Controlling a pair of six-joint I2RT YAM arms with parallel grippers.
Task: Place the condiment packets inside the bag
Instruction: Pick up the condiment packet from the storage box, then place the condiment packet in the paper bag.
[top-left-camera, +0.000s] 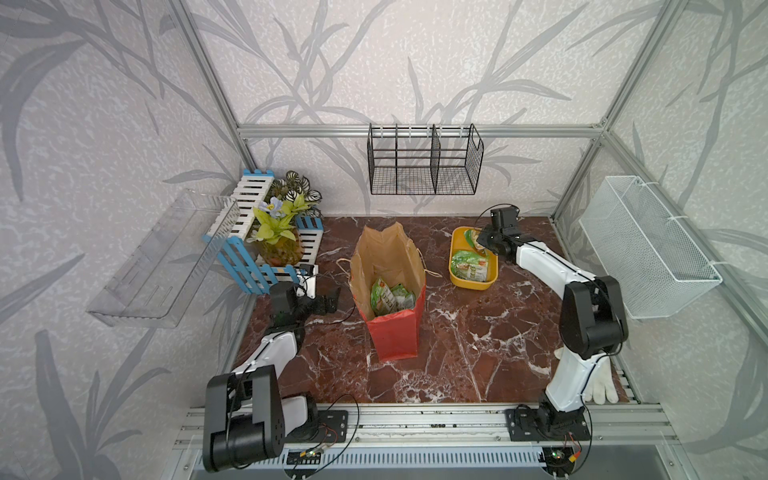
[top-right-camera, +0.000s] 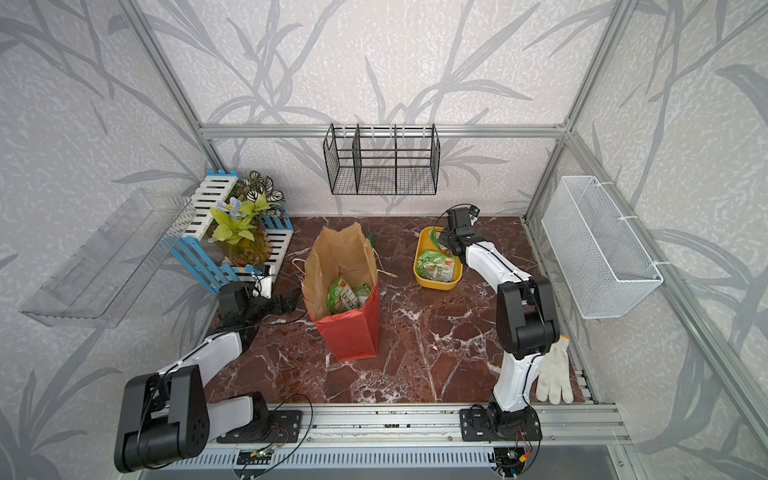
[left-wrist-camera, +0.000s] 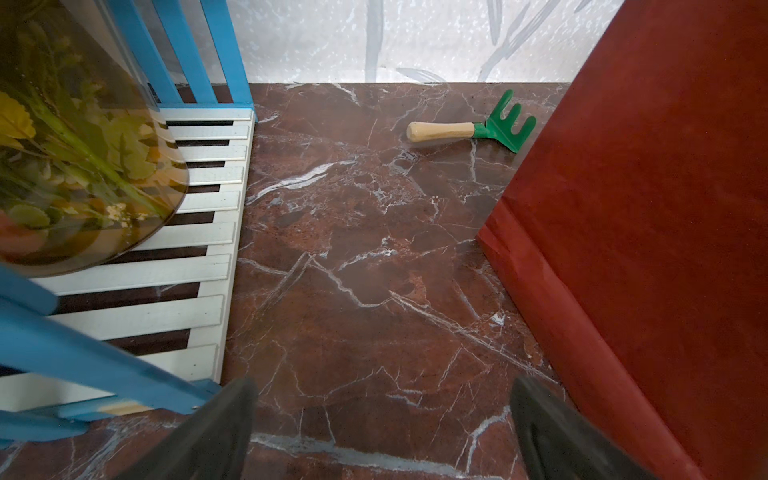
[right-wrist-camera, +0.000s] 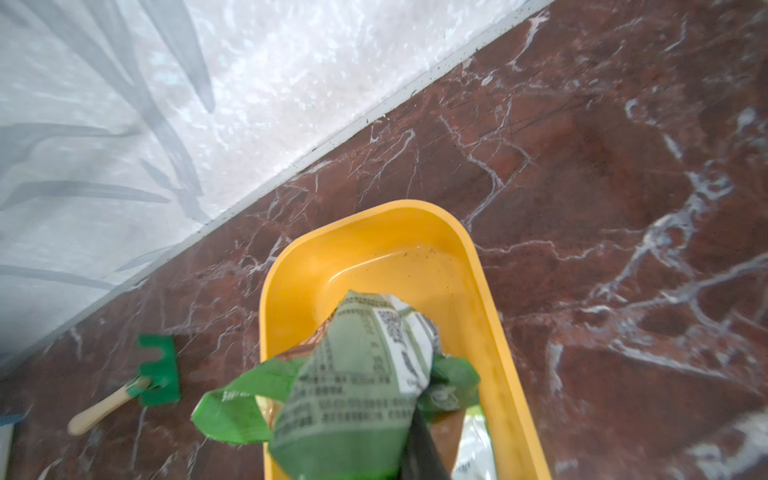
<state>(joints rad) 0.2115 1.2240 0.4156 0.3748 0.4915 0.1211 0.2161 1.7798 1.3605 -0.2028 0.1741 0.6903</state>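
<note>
The bag (top-left-camera: 395, 332) stands open at mid-table, red outside and brown inside, with condiment packets (top-left-camera: 390, 296) lying at its bottom. More green packets (top-left-camera: 469, 266) lie in a yellow tub (top-left-camera: 471, 286) to its right. My right gripper (top-left-camera: 478, 243) is over the tub's far end, shut on a crumpled green packet (right-wrist-camera: 361, 374) that hides most of the jaws; one dark finger (right-wrist-camera: 419, 449) shows. My left gripper (top-left-camera: 334, 301) hangs open and empty just left of the bag, above bare marble (left-wrist-camera: 384, 399), with the bag's red wall (left-wrist-camera: 644, 208) beside it.
A blue-and-white slatted planter (top-left-camera: 266, 249) with plants stands at the back left, close to my left arm. A small green rake (left-wrist-camera: 469, 131) lies behind the bag. A white glove (top-left-camera: 598, 382) lies by the right arm's base. Wire baskets (top-left-camera: 424, 166) and a clear shelf hang on the walls.
</note>
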